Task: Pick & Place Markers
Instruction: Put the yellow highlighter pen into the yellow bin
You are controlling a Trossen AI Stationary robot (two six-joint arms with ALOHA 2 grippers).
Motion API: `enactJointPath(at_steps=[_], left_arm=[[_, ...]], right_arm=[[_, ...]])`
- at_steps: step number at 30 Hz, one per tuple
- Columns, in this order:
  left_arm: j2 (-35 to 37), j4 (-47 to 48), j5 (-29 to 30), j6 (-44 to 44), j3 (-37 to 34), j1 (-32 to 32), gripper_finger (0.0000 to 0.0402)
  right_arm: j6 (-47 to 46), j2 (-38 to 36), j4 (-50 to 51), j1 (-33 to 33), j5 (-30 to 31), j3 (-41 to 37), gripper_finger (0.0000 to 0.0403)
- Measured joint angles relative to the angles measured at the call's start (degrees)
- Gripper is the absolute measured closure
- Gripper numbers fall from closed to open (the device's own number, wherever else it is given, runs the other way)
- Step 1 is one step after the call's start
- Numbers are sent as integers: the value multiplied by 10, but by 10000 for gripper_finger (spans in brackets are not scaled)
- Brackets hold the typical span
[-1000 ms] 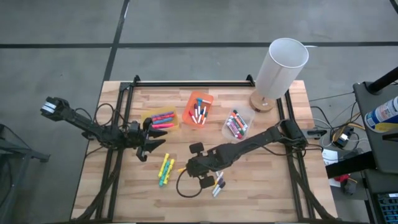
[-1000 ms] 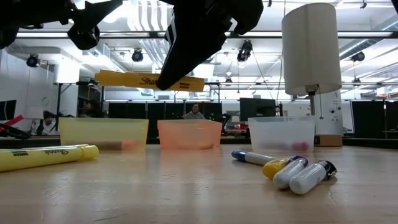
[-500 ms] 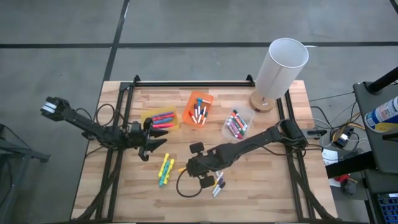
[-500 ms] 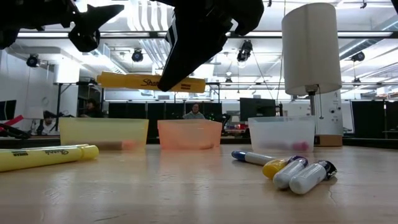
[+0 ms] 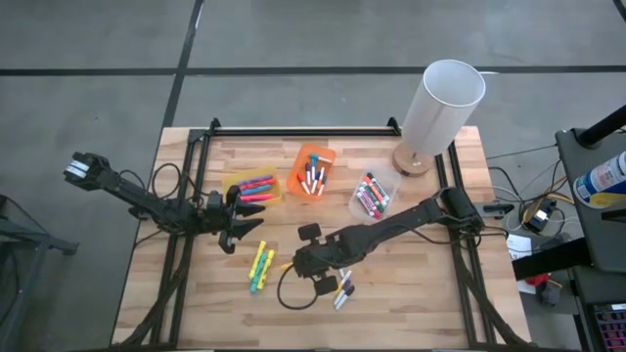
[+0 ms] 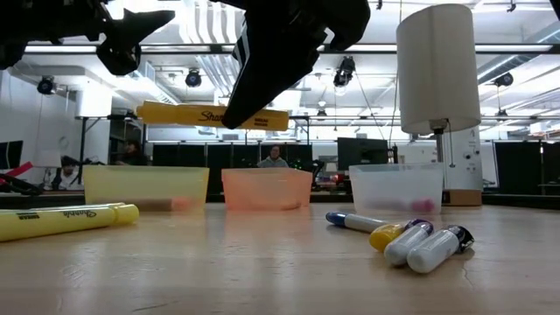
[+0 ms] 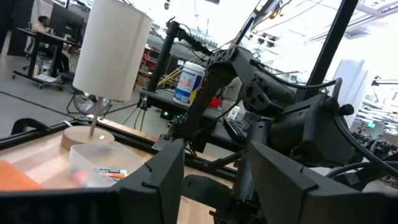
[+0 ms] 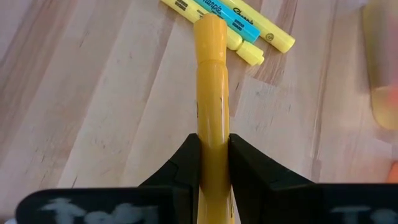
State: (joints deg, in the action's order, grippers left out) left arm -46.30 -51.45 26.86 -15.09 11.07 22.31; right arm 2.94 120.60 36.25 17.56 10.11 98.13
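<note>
A yellow marker (image 8: 212,93) is pinched between the two dark fingers of the right gripper (image 8: 211,163) and is held level above the wooden table (image 5: 411,293), clear of the boards, as is seen in the low view, where it hangs above the bins; in the high view the right gripper (image 5: 296,262) is placed near the middle of the table, just beside a small cluster of yellow and blue markers (image 5: 260,267) lying flat on the wood; a second loose group of markers (image 5: 342,290), white, dark and yellow among them, is seen on the boards close to the same arm; further markers are held in three bins set in a row towards the far edge: pink and red ones in the yellow bin (image 5: 252,188), white and dark ones in the orange bin (image 5: 313,172), red and dark ones in the clear bin (image 5: 373,196); a white lamp (image 5: 440,106) on a round wooden base is stood at the far right corner; the left gripper (image 5: 244,226) is held off the table just beside the yellow bin, its fingers (image 7: 158,180) spread apart with nothing between them; people are seated in the room behind the table.
</note>
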Motion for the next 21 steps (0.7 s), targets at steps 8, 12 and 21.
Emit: enactJointPath(at_steps=[8, 12, 21], left_arm=[[-1, -1, 1, -2, 0, -1, 227], [-1, -1, 1, -9, 0, -1, 227], [1, 2, 1, 49, 1, -1, 227]], right_arm=[[-3, 0, 4, 0, 0, 0, 346], [-5, 0, 10, 0, 4, 0, 346], [-26, -2, 22, -4, 26, 20, 346]])
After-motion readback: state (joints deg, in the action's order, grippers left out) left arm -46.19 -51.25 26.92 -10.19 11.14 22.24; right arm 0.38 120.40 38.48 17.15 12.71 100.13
